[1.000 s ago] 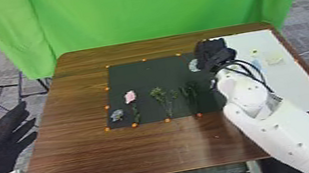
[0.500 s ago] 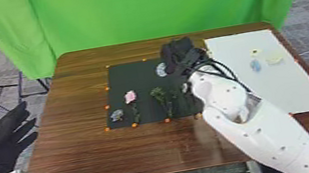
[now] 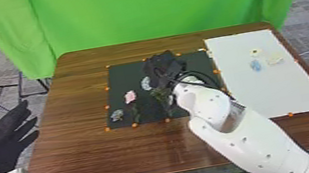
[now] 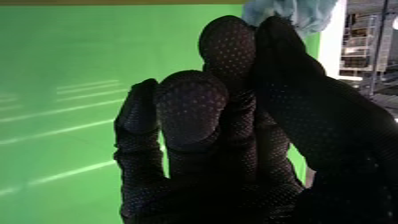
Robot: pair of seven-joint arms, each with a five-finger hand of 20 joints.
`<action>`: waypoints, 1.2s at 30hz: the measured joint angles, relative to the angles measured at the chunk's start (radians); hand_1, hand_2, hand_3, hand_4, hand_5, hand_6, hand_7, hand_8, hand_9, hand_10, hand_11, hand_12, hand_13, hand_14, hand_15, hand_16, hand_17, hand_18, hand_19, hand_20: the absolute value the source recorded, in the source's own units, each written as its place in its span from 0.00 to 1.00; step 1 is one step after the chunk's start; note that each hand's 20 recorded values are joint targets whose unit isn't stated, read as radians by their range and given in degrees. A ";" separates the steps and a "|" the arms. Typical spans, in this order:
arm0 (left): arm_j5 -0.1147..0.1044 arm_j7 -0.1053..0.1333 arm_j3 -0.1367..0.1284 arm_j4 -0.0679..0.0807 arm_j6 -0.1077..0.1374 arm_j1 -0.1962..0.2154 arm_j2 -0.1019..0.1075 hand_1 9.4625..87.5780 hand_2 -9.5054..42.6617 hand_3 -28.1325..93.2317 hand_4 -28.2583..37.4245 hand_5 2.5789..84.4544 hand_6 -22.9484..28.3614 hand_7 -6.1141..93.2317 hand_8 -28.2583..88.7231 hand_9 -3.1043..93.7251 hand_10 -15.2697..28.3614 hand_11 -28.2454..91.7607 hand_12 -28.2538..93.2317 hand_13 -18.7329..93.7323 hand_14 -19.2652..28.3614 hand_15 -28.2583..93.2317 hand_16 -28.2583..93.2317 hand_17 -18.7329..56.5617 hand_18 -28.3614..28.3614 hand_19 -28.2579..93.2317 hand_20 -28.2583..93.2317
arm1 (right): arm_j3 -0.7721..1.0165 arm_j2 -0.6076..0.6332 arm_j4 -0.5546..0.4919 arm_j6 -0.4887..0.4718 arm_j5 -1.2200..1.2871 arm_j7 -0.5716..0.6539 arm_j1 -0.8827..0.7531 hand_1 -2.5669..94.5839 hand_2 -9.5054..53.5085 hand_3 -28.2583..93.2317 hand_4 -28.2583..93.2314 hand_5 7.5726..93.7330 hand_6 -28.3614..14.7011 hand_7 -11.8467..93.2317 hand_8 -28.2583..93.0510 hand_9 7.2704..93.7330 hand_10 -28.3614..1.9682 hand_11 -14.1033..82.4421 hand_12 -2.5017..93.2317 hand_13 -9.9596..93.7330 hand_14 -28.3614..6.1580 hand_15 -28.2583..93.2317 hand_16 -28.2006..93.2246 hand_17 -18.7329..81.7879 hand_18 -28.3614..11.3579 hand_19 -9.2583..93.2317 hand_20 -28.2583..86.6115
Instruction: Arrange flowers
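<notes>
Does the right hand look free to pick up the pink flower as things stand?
Probably not: the right hand has a pale blue flower pinched at its fingertips, and would likely need to set it down first. The pink flower does lie nearby on the dark mat.

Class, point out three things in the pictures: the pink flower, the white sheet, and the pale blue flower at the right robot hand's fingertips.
Pink flower (image 3: 130,96): head view, on its bloom.
White sheet (image 3: 277,89): head view, on its bare surface.
Pale blue flower (image 4: 306,12): right wrist view, on its bloom.
</notes>
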 measured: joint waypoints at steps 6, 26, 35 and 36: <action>0.000 -0.003 0.001 0.003 0.000 -0.003 0.004 0.17 0.16 0.81 0.00 0.24 0.46 0.24 0.17 0.22 0.55 0.31 0.41 0.28 0.64 0.35 0.30 0.08 0.83 0.53 0.30 | -0.016 -0.003 0.031 0.000 -0.025 0.003 -0.003 0.54 0.00 0.92 0.00 0.72 0.73 0.57 0.26 0.92 0.76 0.38 0.60 0.83 0.70 0.78 0.48 0.42 0.22 0.84 0.67; 0.000 -0.009 0.000 0.007 -0.002 -0.004 0.013 0.18 0.16 0.81 0.00 0.24 0.46 0.24 0.17 0.22 0.56 0.31 0.41 0.28 0.64 0.35 0.30 0.08 0.83 0.53 0.30 | -0.016 0.003 0.060 0.001 -0.056 0.044 -0.008 0.47 0.00 0.91 0.00 0.64 0.69 0.55 0.26 0.83 0.73 0.38 0.59 0.78 0.69 0.79 0.49 0.39 0.21 0.82 0.68; 0.000 -0.010 0.000 0.007 -0.002 -0.004 0.012 0.18 0.16 0.81 0.00 0.24 0.46 0.24 0.17 0.22 0.56 0.31 0.41 0.28 0.64 0.35 0.30 0.08 0.83 0.53 0.30 | 0.014 0.001 0.039 -0.025 -0.058 0.056 -0.016 0.42 0.00 0.93 0.00 0.56 0.65 0.49 0.22 0.69 0.67 0.46 0.48 0.71 0.63 0.81 0.47 0.36 0.19 0.81 0.69; 0.000 -0.010 -0.001 0.007 -0.002 -0.004 0.011 0.18 0.16 0.81 0.00 0.24 0.46 0.24 0.17 0.22 0.56 0.31 0.41 0.28 0.64 0.35 0.30 0.08 0.83 0.53 0.30 | 0.026 0.001 0.029 -0.026 -0.056 0.057 -0.022 0.41 0.00 0.94 0.00 0.54 0.65 0.48 0.16 0.65 0.64 0.50 0.43 0.69 0.62 0.81 0.46 0.36 0.19 0.81 0.69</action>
